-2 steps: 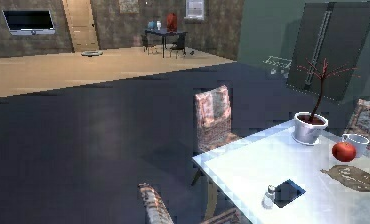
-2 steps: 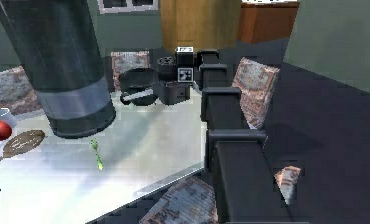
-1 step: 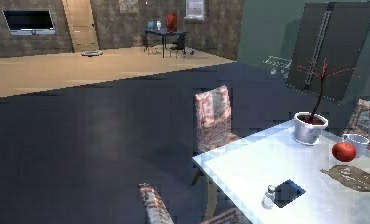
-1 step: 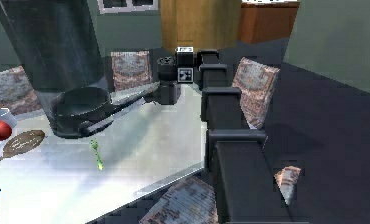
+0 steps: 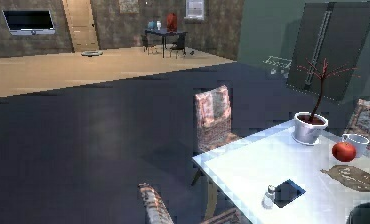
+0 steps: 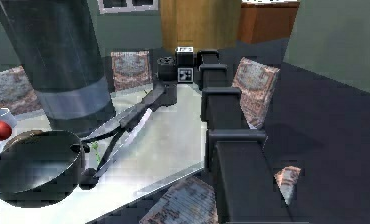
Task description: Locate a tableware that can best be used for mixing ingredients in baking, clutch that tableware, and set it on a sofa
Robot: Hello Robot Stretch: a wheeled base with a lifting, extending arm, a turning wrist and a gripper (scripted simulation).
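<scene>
A dark round bowl (image 6: 33, 172) stands on the white table (image 6: 173, 150) at the arm side view's lower left, with a red apple (image 6: 0, 130) beside it. My arm (image 6: 233, 150) rises from the bottom edge, and the gripper (image 6: 93, 166) slants down to the left, its thin fingers ending by the bowl's rim. I cannot tell whether it holds anything. In the forward view a white mug sits behind the red apple (image 5: 343, 151) on the white table (image 5: 253, 160).
Patterned chairs (image 5: 215, 115) (image 6: 255, 85) ring the table. A potted plant (image 5: 311, 127), a flat dish (image 5: 353, 178), a dark slab (image 5: 288, 192) and a shaker (image 5: 270, 196) are on it. A wide dark column (image 6: 53, 50) stands at the arm side view's left. Dark open floor (image 5: 83, 150) spreads left.
</scene>
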